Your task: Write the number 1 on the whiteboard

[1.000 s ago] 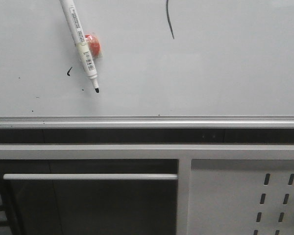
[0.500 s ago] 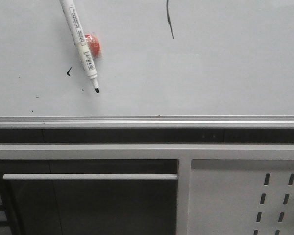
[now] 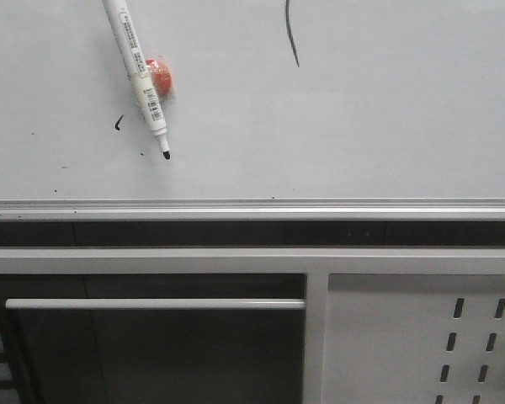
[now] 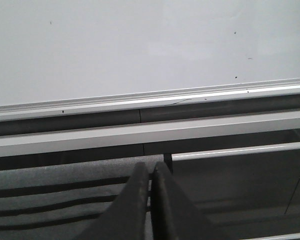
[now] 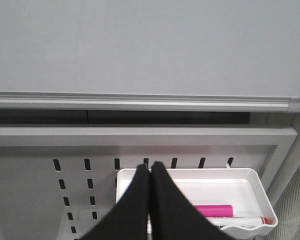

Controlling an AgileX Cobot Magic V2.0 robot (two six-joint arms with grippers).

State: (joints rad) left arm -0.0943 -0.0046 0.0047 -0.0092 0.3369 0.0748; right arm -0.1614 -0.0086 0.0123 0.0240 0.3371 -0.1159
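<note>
Where it curves, the number 1 point(image 3: 292, 34) runs near-vertical.

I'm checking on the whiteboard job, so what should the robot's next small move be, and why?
Probably none beyond staying parked. The number 1 is already drawn on the whiteboard, the marker lies uncapped on the board, and both the left gripper and right gripper are shut, empty, below the frame.

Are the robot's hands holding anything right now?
No. The left gripper and right gripper are both shut with nothing between their black fingers. The white marker pen with a black tip lies on the glossy white whiteboard, untouched.
</note>
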